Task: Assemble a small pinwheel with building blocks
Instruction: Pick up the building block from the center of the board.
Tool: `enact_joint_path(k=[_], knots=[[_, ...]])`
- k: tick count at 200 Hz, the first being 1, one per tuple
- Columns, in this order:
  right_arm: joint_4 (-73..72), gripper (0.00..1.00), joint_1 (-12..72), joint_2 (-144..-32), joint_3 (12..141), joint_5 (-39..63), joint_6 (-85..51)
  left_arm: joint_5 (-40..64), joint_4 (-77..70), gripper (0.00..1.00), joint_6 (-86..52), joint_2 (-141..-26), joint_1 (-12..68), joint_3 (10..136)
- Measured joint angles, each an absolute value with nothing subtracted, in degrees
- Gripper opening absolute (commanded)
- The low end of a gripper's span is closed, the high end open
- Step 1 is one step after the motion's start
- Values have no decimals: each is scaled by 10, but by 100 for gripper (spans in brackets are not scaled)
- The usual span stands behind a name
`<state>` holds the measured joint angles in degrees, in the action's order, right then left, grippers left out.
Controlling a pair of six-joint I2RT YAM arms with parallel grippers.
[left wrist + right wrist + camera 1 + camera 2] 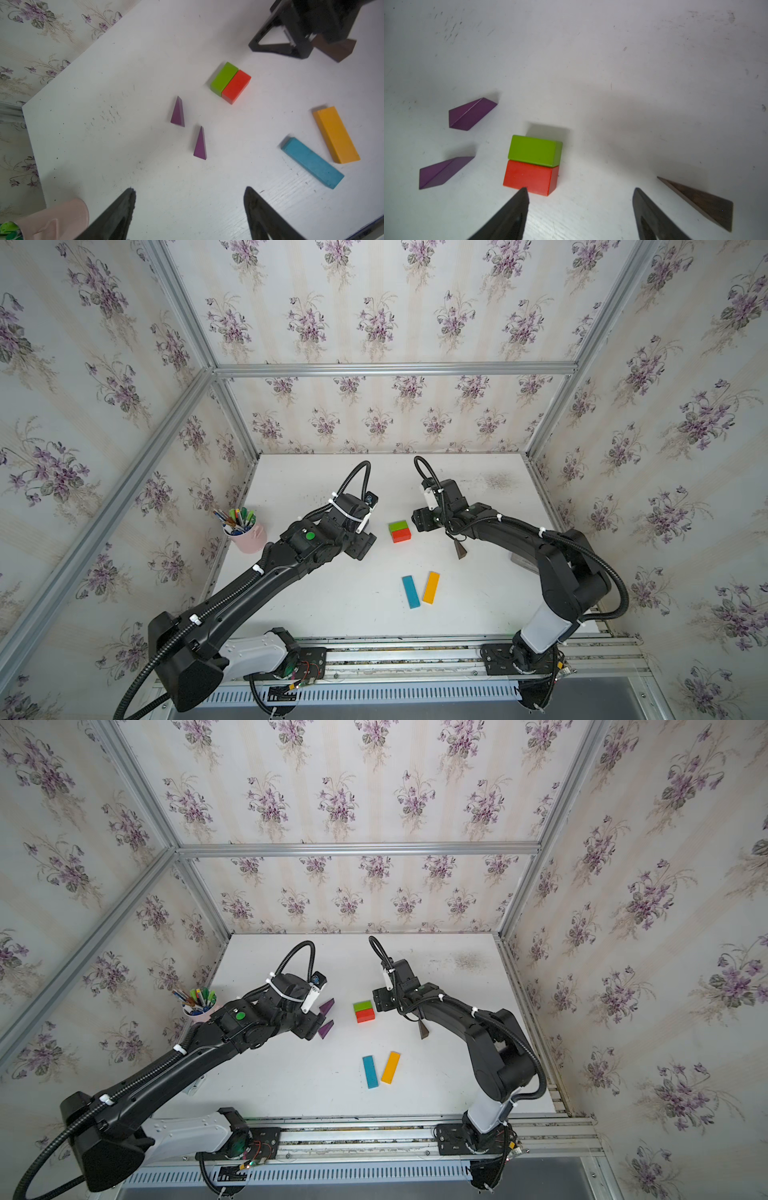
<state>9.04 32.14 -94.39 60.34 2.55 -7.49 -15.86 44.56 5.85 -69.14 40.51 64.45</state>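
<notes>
The pinwheel (399, 530) is barely begun. Only its hub is formed: a green block (398, 526) and a red block (401, 535) touch along their long sides near the middle of the tabletop (332, 605), the green one toward the far edge. The rest lie loose. A blue bar (411, 592) and an orange bar (431, 587) rest flat between the hub and the near edge, close together but apart, their far ends splayed. Toward the left edge from the hub, a purple wedge (327, 1006) and a second purple wedge (326, 1029) lie near each other without touching, just off the tip of the left arm. A brown wedge (460, 549) lies on the hub's right-edge side, partly under the right arm.

The left gripper (190, 190) hangs over the tabletop with its fingers spread wide and nothing between them. The right gripper (580, 189) is likewise spread wide and empty, just beside the hub. In its wrist view one fingertip (523, 193) overlaps the red block's edge — whether it touches cannot be told — and the brown wedge sits apart from the other finger. A pink cup (249, 537) of pens (239, 516) stands at the left edge
</notes>
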Motion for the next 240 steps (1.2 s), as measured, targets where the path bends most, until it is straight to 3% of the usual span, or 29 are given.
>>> enact_joint_path(k=[15, 38, 100, 115, 168, 240], knots=[[80, 100, 338, -901, 566, 24, -75, -158, 447, 75, 100, -690, 405, 620], [65, 100, 373, -855, 535, 35, -71, -158, 439, 65, 155, -717, 402, 594], [-46, 100, 379, -765, 402, 90, -78, -87, 324, 56, 182, -790, 364, 558], [-78, 100, 380, -750, 379, 100, -79, -78, 307, 48, 178, -816, 363, 556], [-127, 100, 380, -735, 355, 117, -86, -71, 271, 40, 157, -848, 362, 533], [-138, 100, 380, -721, 347, 119, -86, -91, 248, 40, 138, -909, 352, 542]])
